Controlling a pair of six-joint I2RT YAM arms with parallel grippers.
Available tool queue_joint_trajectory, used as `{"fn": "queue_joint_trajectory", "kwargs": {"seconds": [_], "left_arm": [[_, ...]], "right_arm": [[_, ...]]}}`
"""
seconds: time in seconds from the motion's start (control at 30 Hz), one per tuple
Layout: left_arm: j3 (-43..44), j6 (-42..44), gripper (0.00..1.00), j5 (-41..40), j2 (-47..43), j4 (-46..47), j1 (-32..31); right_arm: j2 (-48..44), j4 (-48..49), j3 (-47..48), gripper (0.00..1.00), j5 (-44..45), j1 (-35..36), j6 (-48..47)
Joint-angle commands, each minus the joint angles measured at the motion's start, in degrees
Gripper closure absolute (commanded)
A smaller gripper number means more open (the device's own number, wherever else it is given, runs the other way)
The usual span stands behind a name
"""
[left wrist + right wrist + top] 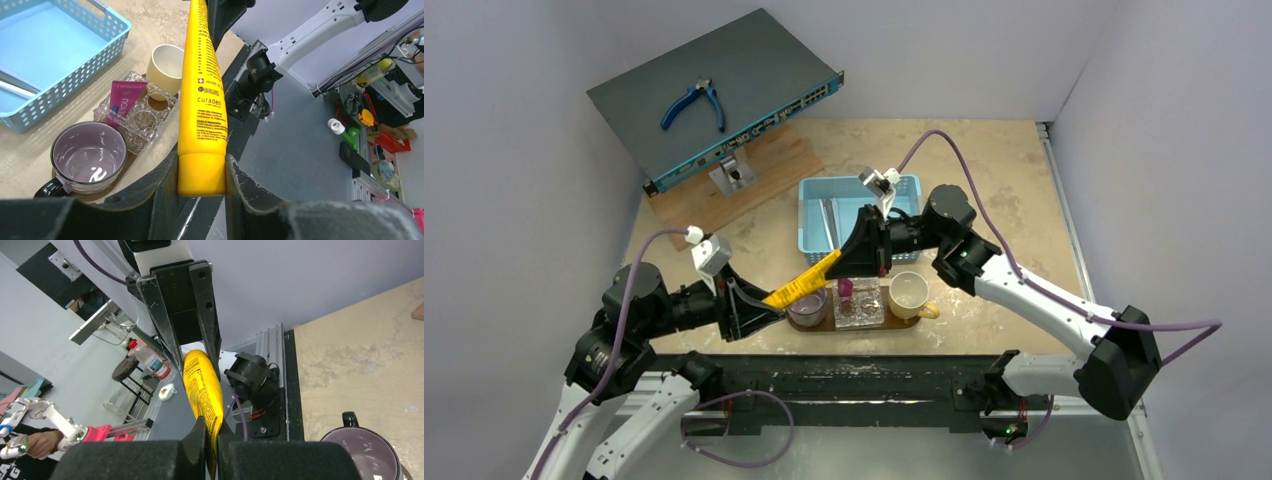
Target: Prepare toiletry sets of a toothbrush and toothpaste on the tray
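A yellow toothpaste tube (802,281) hangs in the air between both grippers, above the left end of the dark-brown tray (879,326). My left gripper (201,172) is opening around its cap end; it also shows in the top view (774,300). My right gripper (212,440) is shut on the tube's flat crimped end, and shows in the top view too (832,265). A pink toothpaste tube (122,100) stands in a clear glass holder (142,117) on the tray. Toothbrushes (829,222) lie in the blue basket (904,190).
A purple mug (807,307) and a cream cup (909,292) stand on the tray either side of the holder. A grey network switch (714,95) with blue pliers (694,103) sits tilted at the back left on a wooden board (764,170).
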Motion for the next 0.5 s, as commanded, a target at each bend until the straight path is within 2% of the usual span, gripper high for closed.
{"fn": "queue_joint_trajectory", "kwargs": {"seconds": [0.0,0.07,0.13,0.3,0.33,0.4,0.47], "left_arm": [[1.09,-0.56,0.66,2.43,2.8,3.56,-0.32],[0.97,-0.77,0.57,3.21,3.37,4.45,-0.36],[1.08,-0.73,0.53,3.95,3.94,5.13,-0.31],[0.89,-0.38,0.51,6.76,5.85,6.69,-0.37],[0.74,-0.38,0.57,7.44,6.14,6.92,-0.32],[0.56,-0.29,0.79,8.8,6.52,7.51,-0.37],[0.44,-0.2,0.9,9.23,6.43,7.72,-0.32]], "right_arm": [[-0.99,-0.22,1.99,1.0,0.39,2.87,-3.8],[-1.04,-0.64,2.44,1.0,0.47,3.65,-4.14],[-1.06,-1.06,2.88,1.0,0.75,4.01,-4.26],[-0.82,-1.69,3.5,1.0,0.85,4.48,-4.35],[-0.93,-1.91,3.49,1.0,0.99,4.48,-4.55],[-1.08,-2.99,3.77,1.0,1.29,4.48,-5.29],[-1.13,-3.87,3.98,1.0,1.39,4.48,-5.86]]}}
